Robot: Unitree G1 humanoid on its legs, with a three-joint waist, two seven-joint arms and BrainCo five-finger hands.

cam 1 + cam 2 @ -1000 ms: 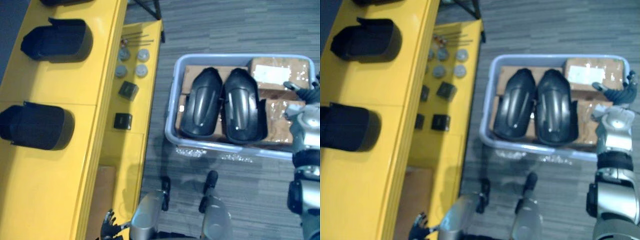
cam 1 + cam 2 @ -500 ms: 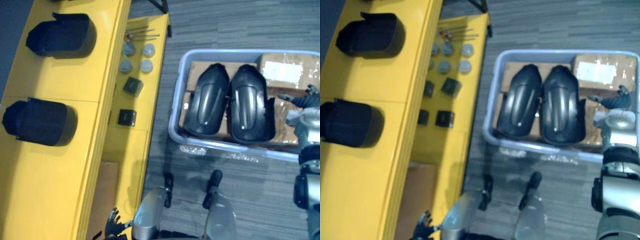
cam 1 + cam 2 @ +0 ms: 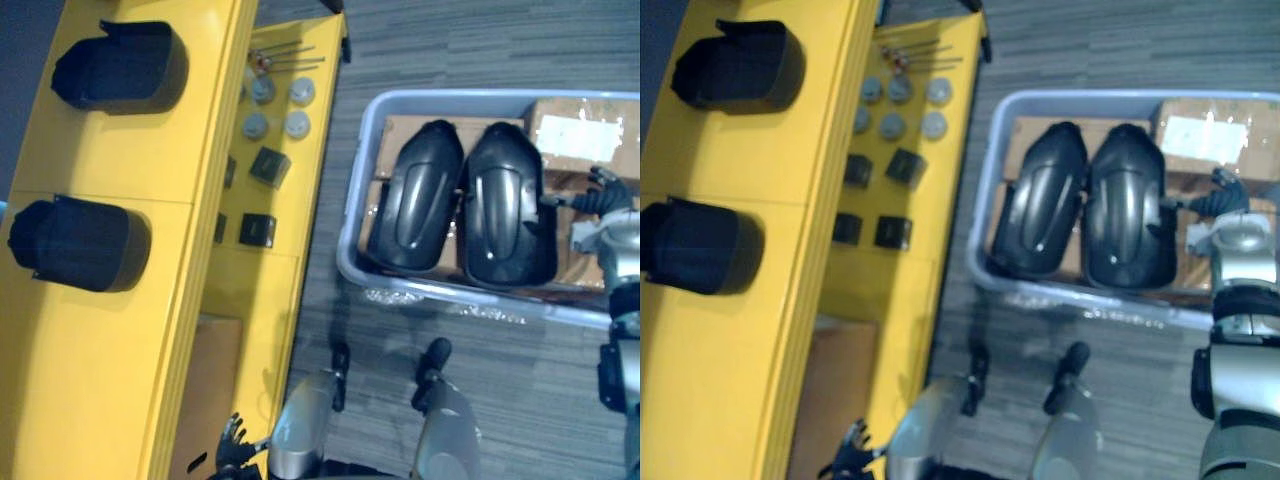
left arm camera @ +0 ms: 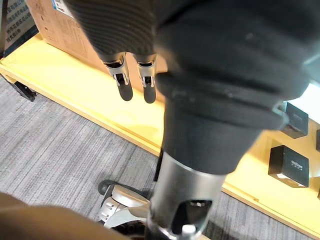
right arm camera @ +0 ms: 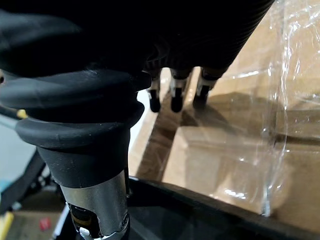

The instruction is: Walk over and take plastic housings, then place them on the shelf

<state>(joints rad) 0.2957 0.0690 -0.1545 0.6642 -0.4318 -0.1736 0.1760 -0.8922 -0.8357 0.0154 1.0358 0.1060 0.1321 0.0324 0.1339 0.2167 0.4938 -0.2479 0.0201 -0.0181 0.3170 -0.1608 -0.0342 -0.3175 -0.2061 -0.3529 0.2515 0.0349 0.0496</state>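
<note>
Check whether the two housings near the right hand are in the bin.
Inside: both housings lie side by side within the bin.

Cardboard boxes (image 3: 560, 150) lie in a grey tub (image 3: 352, 215), round grey caps (image 3: 297, 125) beside small black boxes (image 3: 269, 166)

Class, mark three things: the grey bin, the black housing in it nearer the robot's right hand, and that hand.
grey bin (image 3: 358, 195): left eye view, its left wall.
black housing (image 3: 505, 215): left eye view, middle of its back.
right hand (image 3: 608, 232): left eye view, middle of the hand.
</note>
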